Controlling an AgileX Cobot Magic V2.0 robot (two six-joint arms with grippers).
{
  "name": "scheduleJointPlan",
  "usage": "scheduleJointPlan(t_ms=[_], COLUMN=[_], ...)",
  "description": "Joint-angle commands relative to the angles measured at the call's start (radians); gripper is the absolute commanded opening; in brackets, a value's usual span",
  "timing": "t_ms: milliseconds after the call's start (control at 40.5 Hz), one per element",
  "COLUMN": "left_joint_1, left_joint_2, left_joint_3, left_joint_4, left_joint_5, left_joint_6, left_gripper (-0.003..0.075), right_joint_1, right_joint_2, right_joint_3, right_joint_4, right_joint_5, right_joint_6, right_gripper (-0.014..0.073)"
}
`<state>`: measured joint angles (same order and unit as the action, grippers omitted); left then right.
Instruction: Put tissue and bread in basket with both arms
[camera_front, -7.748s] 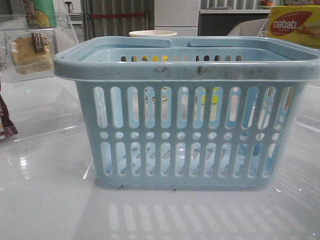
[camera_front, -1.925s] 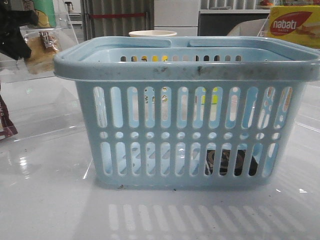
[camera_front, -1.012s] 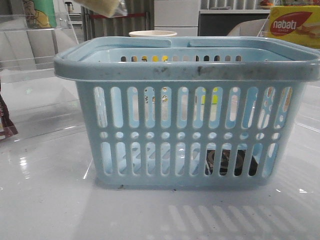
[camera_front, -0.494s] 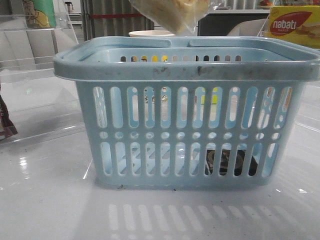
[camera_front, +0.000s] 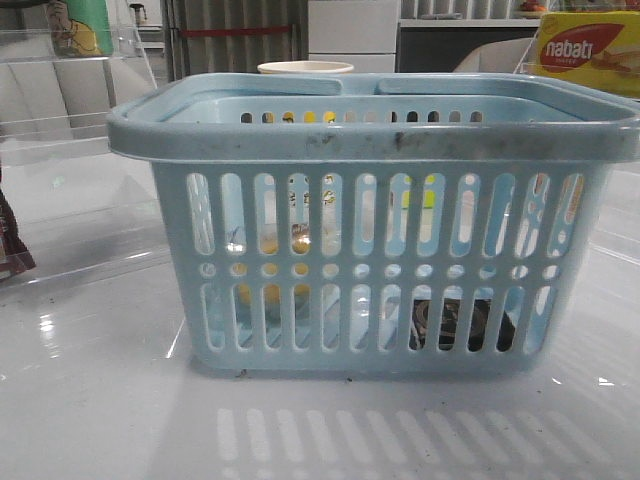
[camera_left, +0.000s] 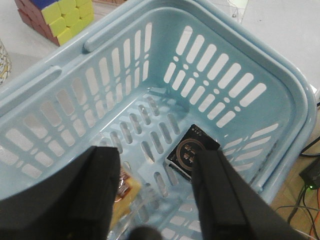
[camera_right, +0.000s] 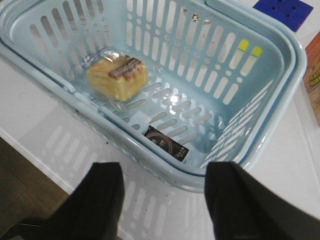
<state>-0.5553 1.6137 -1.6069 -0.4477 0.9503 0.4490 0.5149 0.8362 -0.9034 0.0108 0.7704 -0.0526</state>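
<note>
The light blue basket (camera_front: 370, 140) stands in the middle of the table. The wrapped golden-brown bread (camera_right: 117, 77) lies on its floor, seen through the slots in the front view (camera_front: 270, 290) and beside a finger in the left wrist view (camera_left: 127, 192). The black tissue pack (camera_right: 166, 143) with its ring mark lies flat on the floor too, also in the front view (camera_front: 455, 325) and the left wrist view (camera_left: 192, 152). My left gripper (camera_left: 155, 195) is open and empty above the basket's inside. My right gripper (camera_right: 162, 200) is open and empty over the table just outside the basket's rim.
A yellow-and-red "nabati" box (camera_front: 590, 50) stands at the back right. A paper cup (camera_front: 305, 68) is behind the basket. A colour cube (camera_left: 52, 17) lies near the basket. A dark packet (camera_front: 10, 245) sits at the left edge.
The bread hung above the basket half a second ago; now it lies on the basket floor, let go. The tissue pack has not moved.
</note>
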Motion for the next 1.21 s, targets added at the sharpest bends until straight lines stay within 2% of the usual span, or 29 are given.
scheduleJointPlan(t_ms=[0,148,321,419,543,666,864,1061,1184], left_joint_1=[-0.009,-0.009,-0.009,-0.009,-0.009,-0.009,-0.006,-0.006,-0.006], left_joint_2=[-0.043,-0.099,-0.242,-0.33,-0.439,-0.551,-0.738,-0.88,-0.905], left_joint_3=[-0.03,0.036,0.193,0.279,0.38,0.464,0.604,0.739,0.772], left_joint_4=[-0.035,-0.035,-0.033,0.016,0.141,0.297,0.313,0.313,0.313], left_joint_5=[-0.028,-0.017,-0.047,-0.05,-0.047,-0.057,-0.16,-0.331,-0.369], left_joint_6=[0.01,0.04,0.054,0.054,-0.046,-0.201,-0.283,-0.283,-0.283], left_gripper=[0.0424,0.0424,0.0424,0.0424,0.0424,0.0424,0.0424,0.0424,0.0424], right_joint_1=[0.002,0.002,0.002,0.002,0.002,0.002,0.002,0.002,0.002], right_joint_2=[-0.009,-0.009,-0.009,-0.009,-0.009,-0.009,-0.009,-0.009,-0.035], right_joint_3=[-0.027,-0.027,-0.027,-0.027,-0.027,-0.027,-0.027,-0.027,-0.026], right_joint_4=[-0.011,-0.011,-0.011,-0.011,-0.011,-0.011,-0.011,-0.011,-0.011], right_joint_5=[-0.066,-0.066,-0.066,-0.066,-0.066,-0.067,-0.075,-0.059,0.002], right_joint_6=[-0.007,-0.007,-0.007,-0.007,-0.007,-0.007,-0.007,-0.007,0.0], right_gripper=[0.0477,0.0477,0.0477,0.0477,0.0477,0.0477,0.0477,0.0477,0.0477])
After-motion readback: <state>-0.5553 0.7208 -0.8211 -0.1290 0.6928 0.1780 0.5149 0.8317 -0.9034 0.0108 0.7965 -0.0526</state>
